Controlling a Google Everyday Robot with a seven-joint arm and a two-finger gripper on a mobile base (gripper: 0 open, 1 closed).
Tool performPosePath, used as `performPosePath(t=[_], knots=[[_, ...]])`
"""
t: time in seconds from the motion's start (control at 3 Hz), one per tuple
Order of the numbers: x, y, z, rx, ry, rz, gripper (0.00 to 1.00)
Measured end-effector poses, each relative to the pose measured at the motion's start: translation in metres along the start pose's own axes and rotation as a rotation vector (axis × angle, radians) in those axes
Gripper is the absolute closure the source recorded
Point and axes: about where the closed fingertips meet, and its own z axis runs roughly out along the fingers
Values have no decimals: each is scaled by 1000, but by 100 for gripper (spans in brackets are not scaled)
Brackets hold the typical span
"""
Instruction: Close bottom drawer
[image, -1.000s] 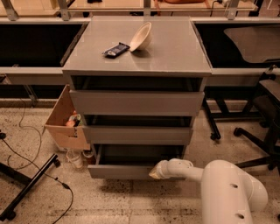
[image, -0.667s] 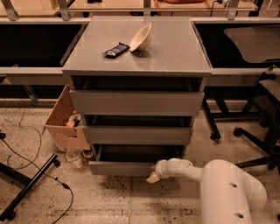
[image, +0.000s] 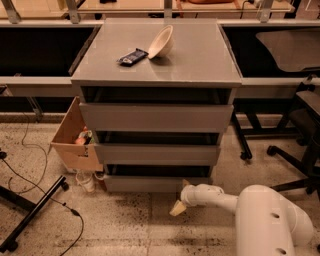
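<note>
The bottom drawer (image: 150, 183) has slid inward since a second ago. Its front still stands out beneath the middle drawer (image: 156, 153), so closing looks unfinished. My claw (image: 178, 206) hangs near the floor at the front's 5 o'clock, seemingly clear of it. It is open, not clenched.

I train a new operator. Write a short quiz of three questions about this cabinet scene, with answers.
1. True or false: the gripper rests on the cabinet top.
2. What lies beside the bowl there? A) a dark packet B) a mug C) a book
3. Fill in: the cardboard box stands on the picture's ____ side.
Key: 1 false, it hangs near the floor before the bottom drawer; 2 A; 3 left.
</note>
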Motion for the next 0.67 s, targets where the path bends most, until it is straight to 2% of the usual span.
performPosePath(t=[0.67], knots=[[22, 2, -5, -1, 3, 46, 48]])
